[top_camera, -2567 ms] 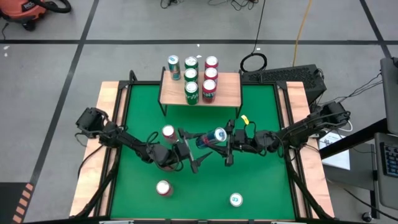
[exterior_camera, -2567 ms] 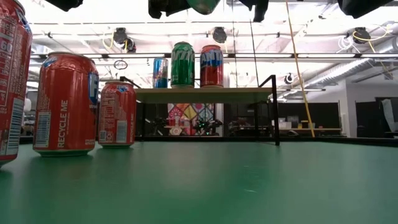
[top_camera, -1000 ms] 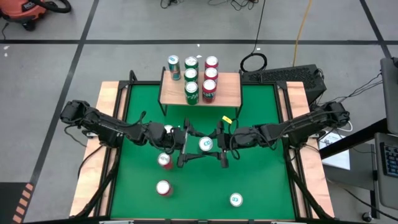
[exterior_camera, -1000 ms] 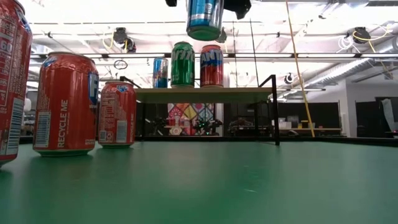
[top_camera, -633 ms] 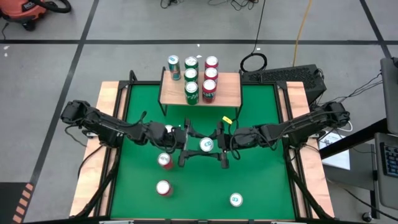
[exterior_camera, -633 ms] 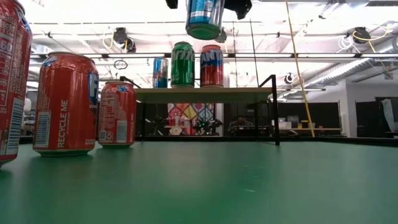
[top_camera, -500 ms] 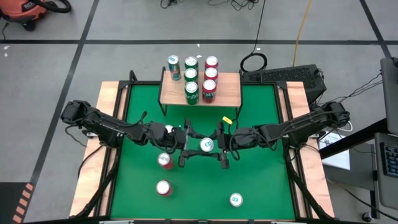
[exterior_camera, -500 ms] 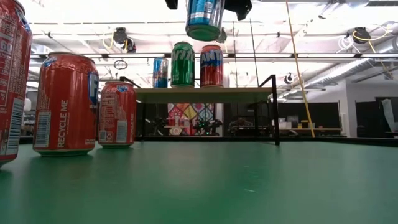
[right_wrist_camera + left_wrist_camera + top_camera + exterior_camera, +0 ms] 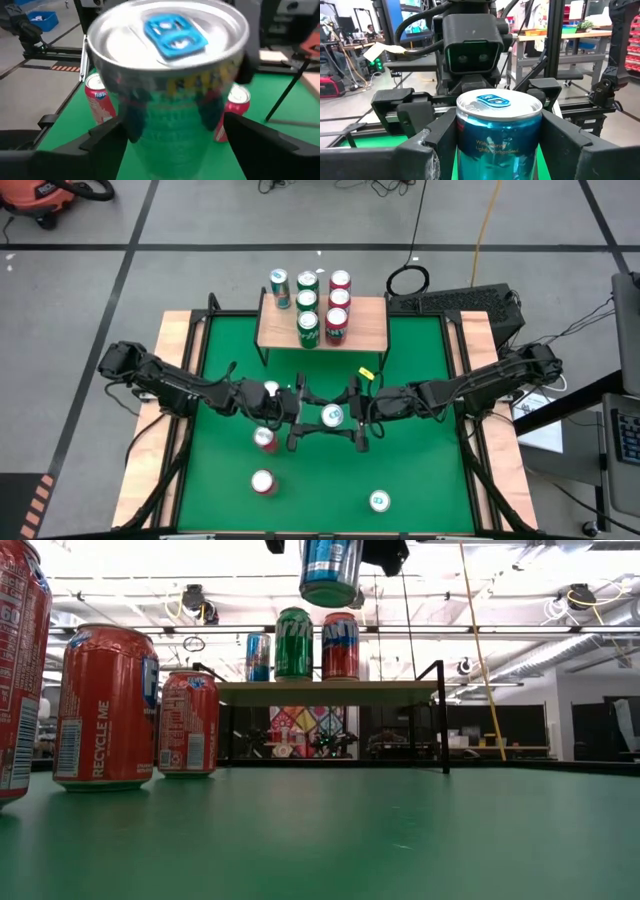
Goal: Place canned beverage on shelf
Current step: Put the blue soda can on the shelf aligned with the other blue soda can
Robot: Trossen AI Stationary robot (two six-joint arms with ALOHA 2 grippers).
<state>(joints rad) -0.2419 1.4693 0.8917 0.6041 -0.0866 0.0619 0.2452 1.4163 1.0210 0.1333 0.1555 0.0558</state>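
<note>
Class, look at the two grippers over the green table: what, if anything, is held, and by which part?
The left gripper clamps the teal can by the sides of its body, upright above the table. The right gripper flanks the same can, fingers spread clear of it.

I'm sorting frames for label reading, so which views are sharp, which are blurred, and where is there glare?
Right wrist view: the teal can is smeared, its print unreadable. Left wrist view: the same can's lid and label are crisp between the left gripper. Low view: bright ceiling lights wash out the top, yet the red cans read clearly. High view: evenly lit, with small white highlights on can lids.
</note>
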